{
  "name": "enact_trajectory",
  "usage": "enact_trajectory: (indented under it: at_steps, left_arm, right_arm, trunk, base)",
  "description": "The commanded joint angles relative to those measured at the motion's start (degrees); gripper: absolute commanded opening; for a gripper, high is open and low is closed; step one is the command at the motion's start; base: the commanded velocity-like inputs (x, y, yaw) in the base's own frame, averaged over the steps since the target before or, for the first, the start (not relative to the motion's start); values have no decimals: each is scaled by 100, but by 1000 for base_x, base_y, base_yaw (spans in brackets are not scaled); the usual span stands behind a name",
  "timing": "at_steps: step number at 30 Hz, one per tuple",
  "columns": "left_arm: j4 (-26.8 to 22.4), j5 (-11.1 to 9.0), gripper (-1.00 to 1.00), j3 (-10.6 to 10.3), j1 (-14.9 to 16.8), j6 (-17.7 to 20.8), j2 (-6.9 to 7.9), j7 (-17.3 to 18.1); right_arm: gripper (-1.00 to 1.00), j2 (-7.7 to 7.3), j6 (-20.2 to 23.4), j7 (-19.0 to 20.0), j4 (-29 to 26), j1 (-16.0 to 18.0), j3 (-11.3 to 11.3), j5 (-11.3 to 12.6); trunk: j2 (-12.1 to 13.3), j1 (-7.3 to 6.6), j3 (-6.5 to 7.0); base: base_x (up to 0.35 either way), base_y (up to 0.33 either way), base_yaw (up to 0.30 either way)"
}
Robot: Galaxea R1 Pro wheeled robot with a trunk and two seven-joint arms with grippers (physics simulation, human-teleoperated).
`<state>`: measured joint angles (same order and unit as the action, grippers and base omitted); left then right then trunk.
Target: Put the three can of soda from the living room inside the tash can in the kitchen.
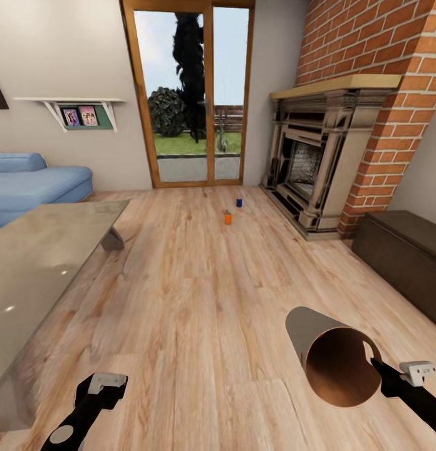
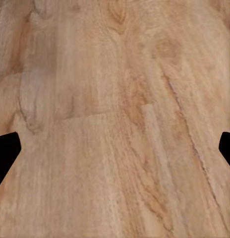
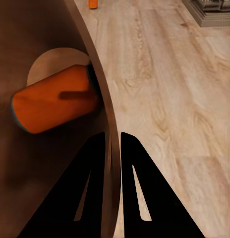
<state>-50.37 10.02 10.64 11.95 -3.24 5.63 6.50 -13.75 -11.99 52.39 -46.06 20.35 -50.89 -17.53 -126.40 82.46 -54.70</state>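
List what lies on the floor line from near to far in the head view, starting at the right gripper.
right gripper → trash can gripped by its rim → orange soda can → dark blue soda can → glass door

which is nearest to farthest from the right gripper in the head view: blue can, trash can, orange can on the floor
1. trash can, gripped at its rim by the right gripper.
2. orange can, standing mid-floor ahead.
3. blue can, just beyond it, toward the glass door.

You are facing two cans (image 1: 228, 218) standing on the floor (image 1: 199, 300) ahead, left of the fireplace (image 1: 312, 163); another can (image 3: 55, 105) is lying inside the bin (image 1: 334, 363).
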Motion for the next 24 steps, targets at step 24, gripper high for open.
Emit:
enact_trajectory:
  at_steps: [24]
  left_arm:
    - [7, -35, 100, 0, 0, 11, 3, 2]
  right_arm:
    - [-100, 38, 8, 43, -9, 4, -24, 65]
  trunk:
    - [0, 0, 1]
  base:
    - [316, -49, 0]
